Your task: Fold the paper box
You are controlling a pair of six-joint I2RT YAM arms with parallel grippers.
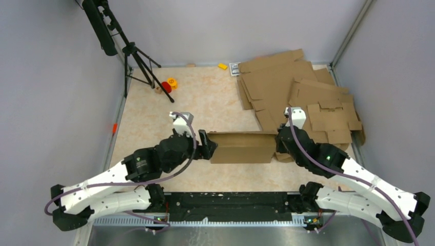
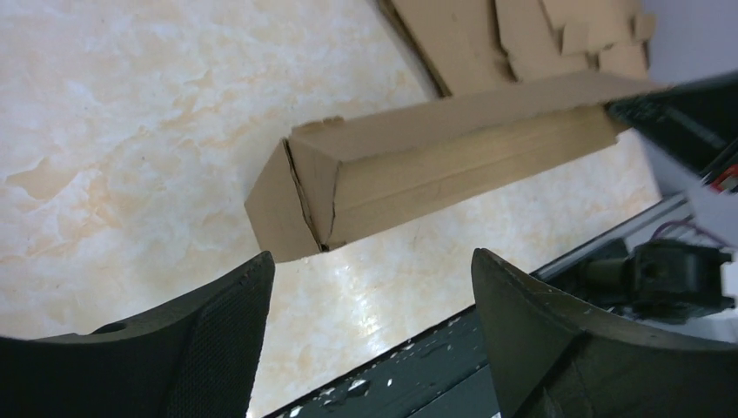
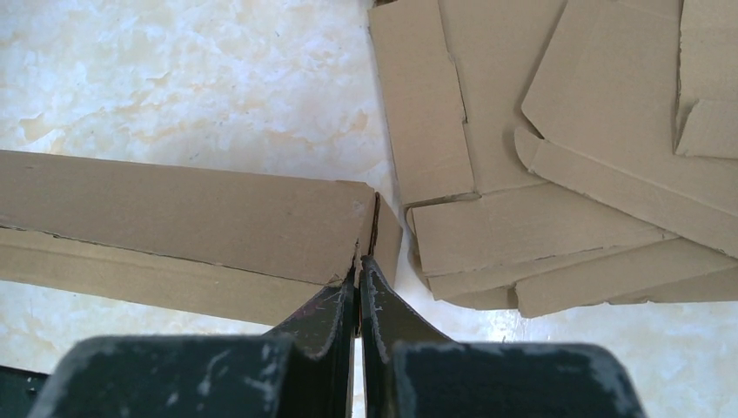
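- Two grippers attend the paper box [image 1: 241, 147]. Judged step: squaring the folded tube. Advise steadying one end while the other jaws take a crease squarely.
- Left gripper [image 1: 209, 145]: jaws spread wide, holding nothing. The box end farthest from the pile of blanks [image 1: 302, 92] sits just ahead, untouched.
- Right gripper [image 3: 358, 261]: jaws closed, tips touching the box end nearest the pile. Pinched flap unconfirmed.
- Box lies flat, its right end beside the pile's near-left edge.

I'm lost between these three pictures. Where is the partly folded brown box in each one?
Top view: paper box near centre, slightly below middle.
Left wrist: paper box mid-frame, slanting up rightward.
Right wrist: paper box across the left half.
Shared landmark: flat cardboard pile.
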